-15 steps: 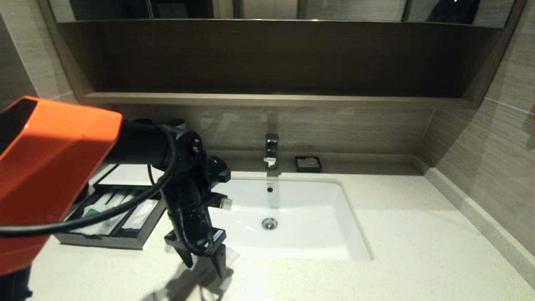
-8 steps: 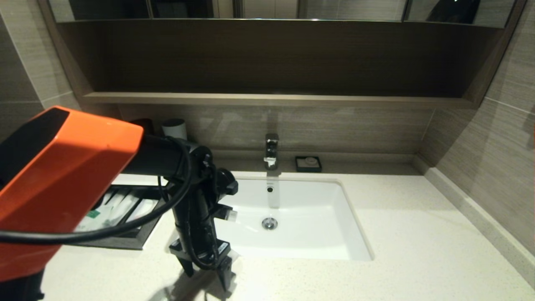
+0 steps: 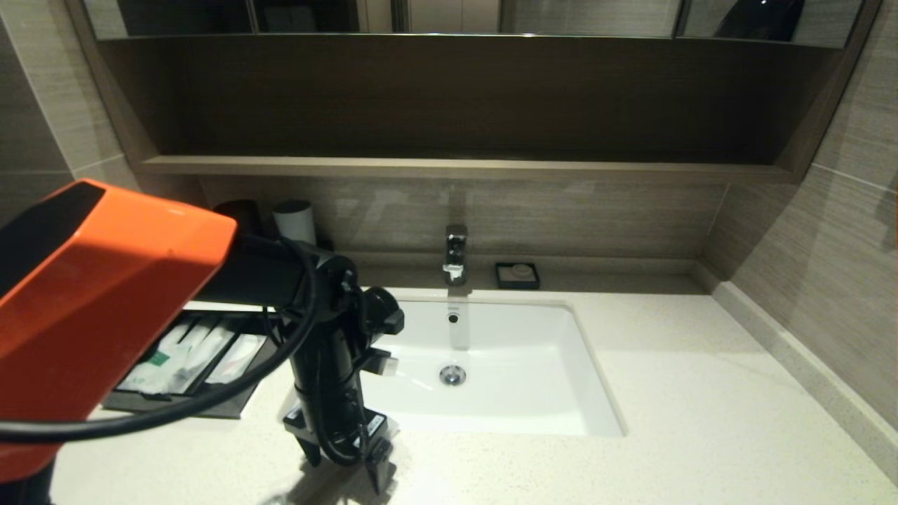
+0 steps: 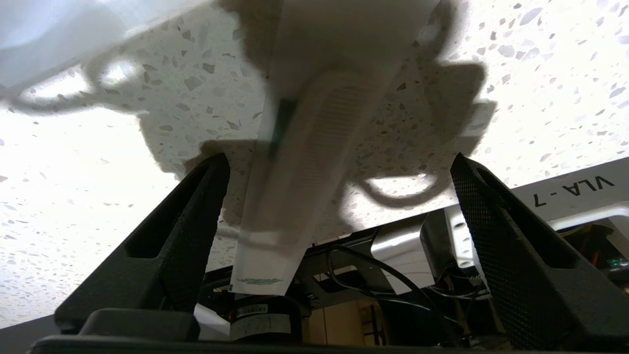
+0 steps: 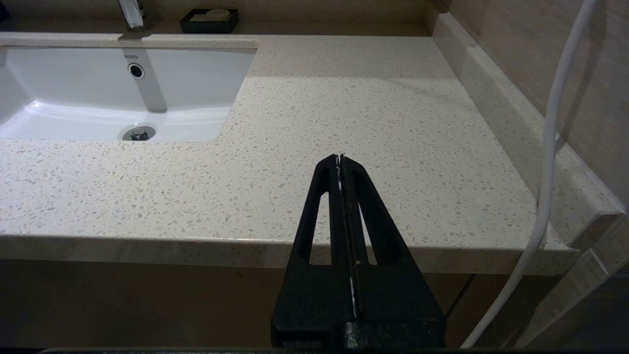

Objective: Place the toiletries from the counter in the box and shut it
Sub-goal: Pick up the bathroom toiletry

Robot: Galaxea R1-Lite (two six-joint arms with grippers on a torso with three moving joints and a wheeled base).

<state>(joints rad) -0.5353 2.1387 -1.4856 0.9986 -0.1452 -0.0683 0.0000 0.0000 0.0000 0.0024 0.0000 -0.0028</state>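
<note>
The left gripper point(image 3: 342, 471) points straight down over the front strip of the speckled stone table point(image 3: 701, 421), just ahead of the near-left corner of the white basin point(image 3: 505, 365). Its jaws stand wide apart, and in the left wrist view the flat white sachet point(image 4: 304, 162) lies on the table between the two black, mesh-textured fingers point(image 4: 496, 236), touching neither. The sachet is a long, thin paper-like packet with a ribbed strip down its middle and a dark green mark; its long axis runs from the basin side toward the table's front edge, and its printed end overhangs that edge.

To the left, the dark rectangular box point(image 3: 179, 403) sits open on the table, with several white packets point(image 3: 189, 351) lying side by side inside its compartments.

The right gripper point(image 5: 340, 164) hovers near the front edge of the table to the right of the basin, its jaws pressed together on nothing.
</note>
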